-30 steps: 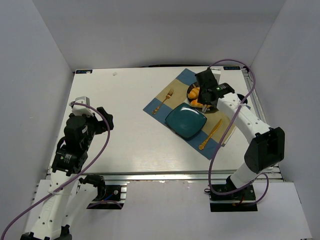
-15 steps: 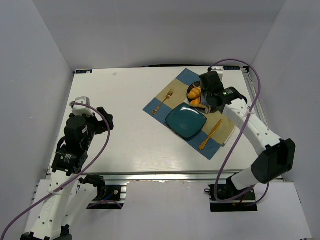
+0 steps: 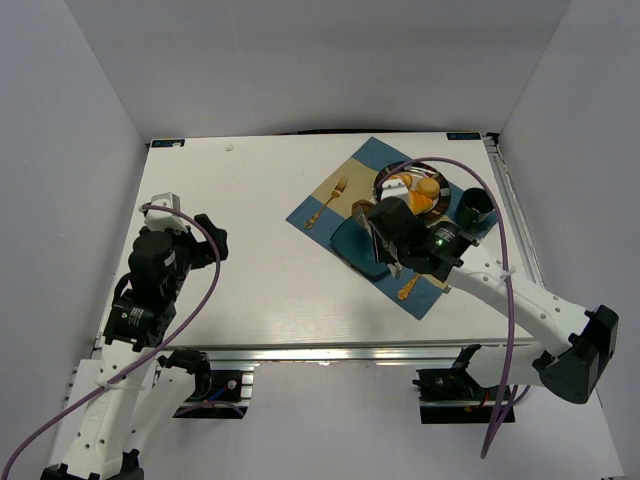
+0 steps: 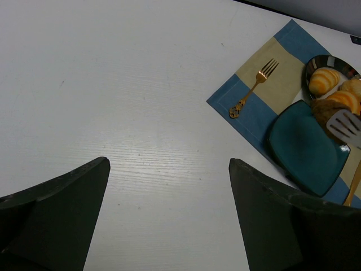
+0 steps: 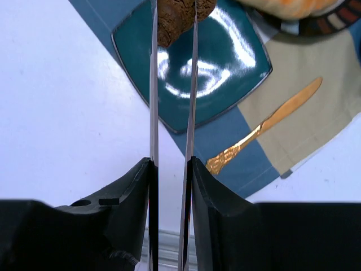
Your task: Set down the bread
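The bread (image 5: 175,17), a small dark brown bun, is pinched between the tips of thin metal tongs (image 5: 152,84) just above the teal square plate (image 5: 225,73). My right gripper (image 5: 172,164) is shut on the tongs. In the top view the right gripper (image 3: 385,228) hangs over the plate (image 3: 345,242) and the bread shows beside the gripper. The left wrist view shows the bread (image 4: 322,110) at the plate's (image 4: 299,149) far edge, beside a slotted tong head (image 4: 347,127). My left gripper (image 3: 205,235) is open and empty above bare table at the left (image 4: 169,186).
A dark bowl (image 3: 385,180) of golden rolls (image 3: 420,192) stands behind the plate on a blue and beige placemat (image 3: 310,215). A gold fork (image 3: 330,197) lies left of the plate, a gold knife (image 5: 265,127) to its right. A dark cup (image 3: 475,205) stands at the far right.
My right arm has swung from over the bowl toward the near left, carrying the bread in the tongs over the teal plate. The bowl and cup are now uncovered. The left arm has not moved.
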